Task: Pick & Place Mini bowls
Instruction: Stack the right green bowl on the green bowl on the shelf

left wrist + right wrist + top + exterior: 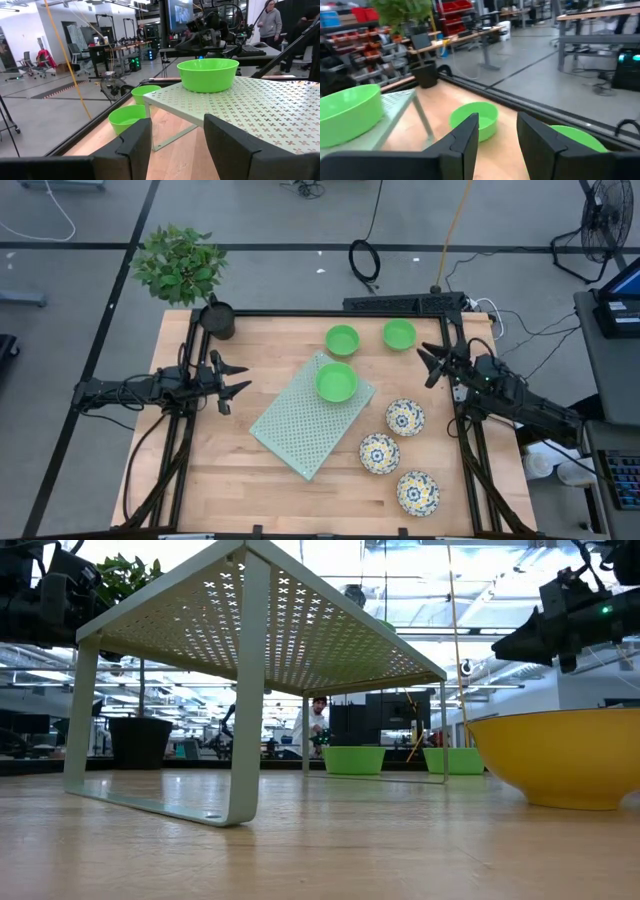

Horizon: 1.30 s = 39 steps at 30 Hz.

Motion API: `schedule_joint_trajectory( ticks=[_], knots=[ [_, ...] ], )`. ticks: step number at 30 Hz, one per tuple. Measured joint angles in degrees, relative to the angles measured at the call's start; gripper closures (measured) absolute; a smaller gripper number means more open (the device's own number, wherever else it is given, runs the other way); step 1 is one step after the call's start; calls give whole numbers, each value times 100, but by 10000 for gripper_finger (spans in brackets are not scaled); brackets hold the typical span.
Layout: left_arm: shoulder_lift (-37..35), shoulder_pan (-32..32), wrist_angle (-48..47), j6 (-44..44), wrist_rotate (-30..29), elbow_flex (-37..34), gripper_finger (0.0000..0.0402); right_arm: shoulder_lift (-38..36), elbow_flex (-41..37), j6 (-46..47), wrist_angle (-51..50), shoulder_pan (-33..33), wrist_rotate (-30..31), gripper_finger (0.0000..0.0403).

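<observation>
One plain green mini bowl point(336, 382) stands on the far end of the pale green perforated mat point(300, 425), a raised stand on legs. Two more green bowls point(342, 340) point(399, 334) sit on the table near its far edge. Three floral bowls point(405, 417) point(380, 452) point(417, 492) sit on the table right of the mat. My left gripper point(235, 379) hovers open left of the mat, facing the bowl on it point(208, 74). My right gripper point(432, 364) hovers open right of the far green bowls point(474, 119) point(575, 139).
A black plant pot point(217, 319) with a leafy plant stands at the table's far left corner. A black frame rail point(330, 313) runs along the far edge. In the low view one yellow bowl point(560, 755) sits close to the camera. People stand in the room beyond.
</observation>
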Motion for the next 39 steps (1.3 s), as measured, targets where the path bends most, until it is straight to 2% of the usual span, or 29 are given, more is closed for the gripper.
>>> schedule_joint_trajectory(
  ticks=[8, 13, 20, 29, 36, 39],
  knots=[
    [0, 0, 0, 0, 0, 1, 220, 1, -521, 34, 1046, 0, -1343, 282],
    [0, 0, -1, 0, 1, 0, 220, 1, -782, 152, 1661, 0, -1895, 282],
    [0, 0, 0, 0, 0, -1, 220, 1, -1048, 301, 1979, 0, -1887, 282],
    [0, 0, -2, 0, 2, 1, 220, 1, -1111, 280, 1919, -2, -1868, 282],
    [0, 0, -1, 0, 2, 0, 220, 4, -1118, 128, 1587, -2, -1828, 282],
    [0, 0, 0, 0, 2, 1, 220, 18, -1123, 125, 1384, -2, -1576, 282]
  ],
)
